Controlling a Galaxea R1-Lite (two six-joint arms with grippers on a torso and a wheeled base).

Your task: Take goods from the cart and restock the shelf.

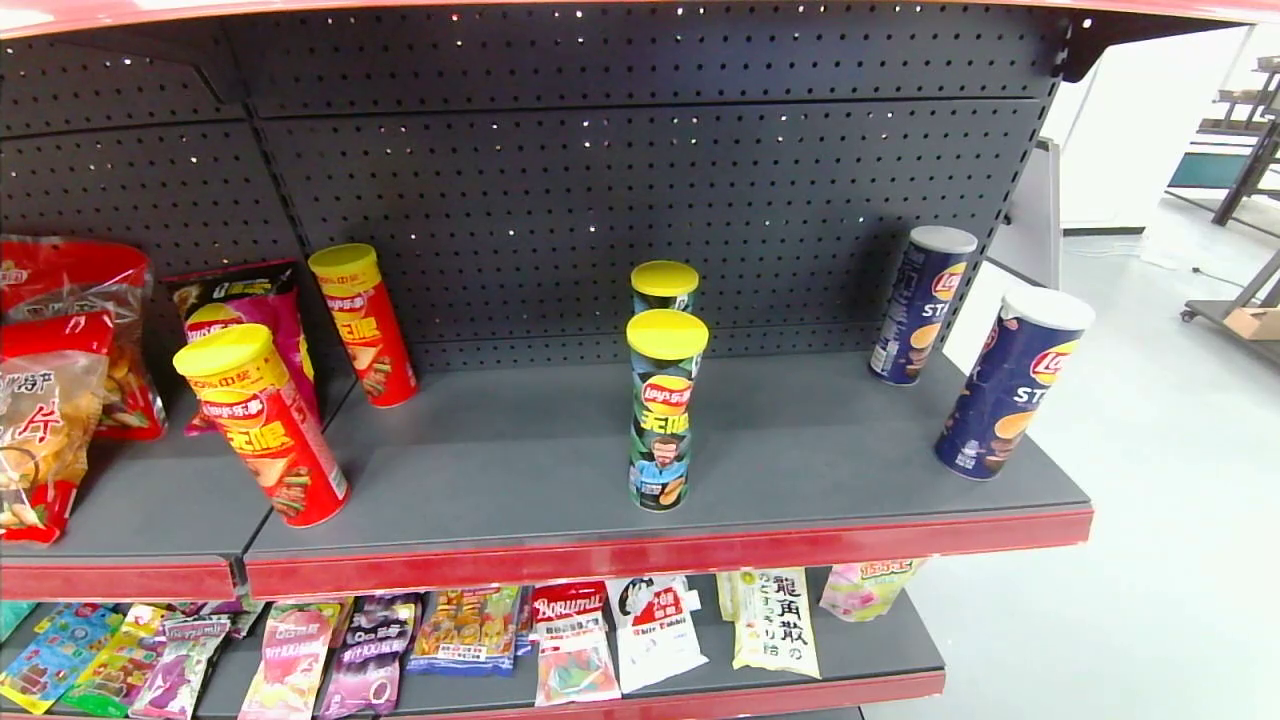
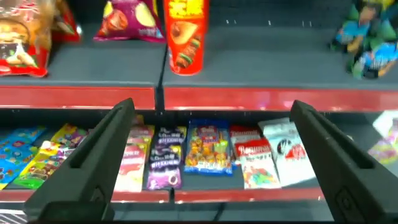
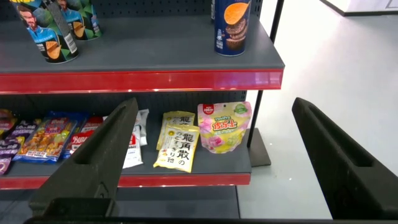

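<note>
Cardboard cans: six tall chip tubes stand upright on the shelf (image 1: 500, 470), in three pairs.
Red cans (image 1: 262, 425): left part of the shelf, one at the front edge and one near the back panel.
Green cans (image 1: 664, 410): mid-shelf, one close behind the other.
Blue cans (image 1: 1012, 385): right end, the front one near the shelf's corner.
Gaps: bare shelf lies between the pairs. I judge these to be the spots to restock.
Left gripper (image 2: 211, 104): fingers spread wide with nothing between them. It faces the shelf front, below the front red can.
Right gripper (image 3: 214, 102): also spread and empty. It faces the right end of the lower shelf (image 1: 870, 640), where sachets (image 3: 180, 148) lie.
Handling (judged): a can is probably light with a stiff wall. The glossy wrap is likely slippery and the chips inside are fragile. Tall and narrow, so it tips easily when nudged, and a hard squeeze may dent the wall.
Hold (judged): take it across the body at about mid-height, one finger on each side. Avoid the plastic lid, which could pop off.
Risk: setting a new can down close to a standing one could knock it over.
Bags (image 1: 60, 380): soft packs at the far left. They would crumple, so a grip on the top seam suits them better.
</note>
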